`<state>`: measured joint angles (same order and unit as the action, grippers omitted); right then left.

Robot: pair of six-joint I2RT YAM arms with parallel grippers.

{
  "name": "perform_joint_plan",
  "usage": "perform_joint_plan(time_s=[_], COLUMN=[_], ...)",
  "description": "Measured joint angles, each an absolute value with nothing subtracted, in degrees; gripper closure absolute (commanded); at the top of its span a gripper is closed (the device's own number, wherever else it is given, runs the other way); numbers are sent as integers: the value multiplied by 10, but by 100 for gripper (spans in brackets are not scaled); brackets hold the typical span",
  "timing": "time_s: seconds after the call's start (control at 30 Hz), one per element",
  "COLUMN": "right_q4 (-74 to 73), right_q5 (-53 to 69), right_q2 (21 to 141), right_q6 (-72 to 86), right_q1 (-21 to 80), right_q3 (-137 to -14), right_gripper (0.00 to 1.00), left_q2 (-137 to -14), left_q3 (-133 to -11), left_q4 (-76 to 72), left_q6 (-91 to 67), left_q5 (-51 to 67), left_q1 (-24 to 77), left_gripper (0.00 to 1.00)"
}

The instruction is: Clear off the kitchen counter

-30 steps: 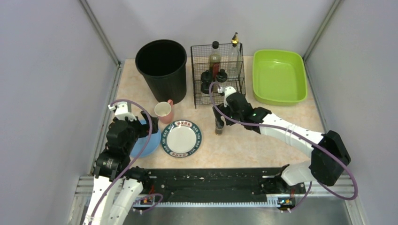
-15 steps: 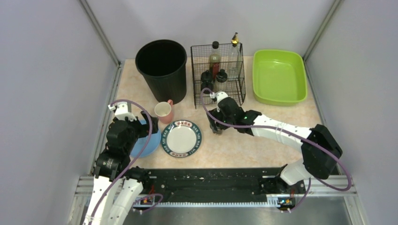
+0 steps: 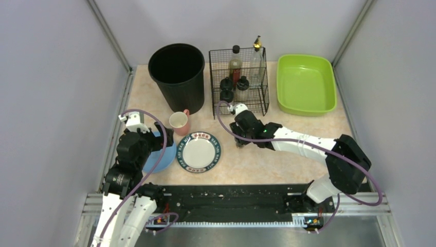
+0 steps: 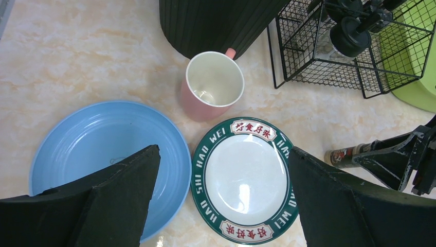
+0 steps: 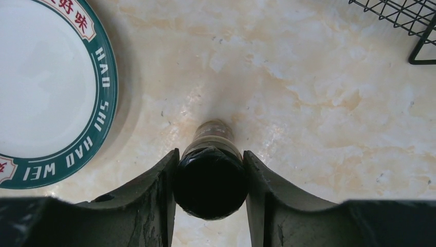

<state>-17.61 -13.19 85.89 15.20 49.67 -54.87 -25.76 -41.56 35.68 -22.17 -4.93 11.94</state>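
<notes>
Right fingers (image 5: 154, 200) are pinching the black cap of a small bottle (image 5: 211, 135) that's standing on the desk (image 3: 267, 160), probably aiming for the wire rack (image 3: 254, 92) just behind it. Left fingers (image 4: 123, 195) are hanging spread over the blue plate (image 4: 77, 139), holding still while the right arm works.

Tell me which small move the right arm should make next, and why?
Probably lift the small bottle straight up. The right gripper seems closed on both sides of its black cap, the bottle stands on the kitchen counter, and the wire rack holding other bottles is just behind it.
</notes>
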Motion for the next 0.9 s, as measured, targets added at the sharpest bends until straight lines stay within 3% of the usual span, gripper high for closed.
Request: perform_joint_plan(time_s=[0.1, 0.53, 0.9], right_q4=[-178, -238, -241], right_q5=[-140, -223, -234], right_q2=[859, 852, 875], right_q6=[151, 96, 63], right_q1=[499, 494, 414], right_q3=[-549, -677, -814], right_gripper=[93, 93, 93], left_q2=[-258, -258, -258], left_q3=[-416, -416, -416], left_q4=[357, 357, 357], left_q6=[-222, -222, -222], left_q5=[-49, -47, -41], left_q1=[119, 119, 119], left_gripper=[1, 1, 1])
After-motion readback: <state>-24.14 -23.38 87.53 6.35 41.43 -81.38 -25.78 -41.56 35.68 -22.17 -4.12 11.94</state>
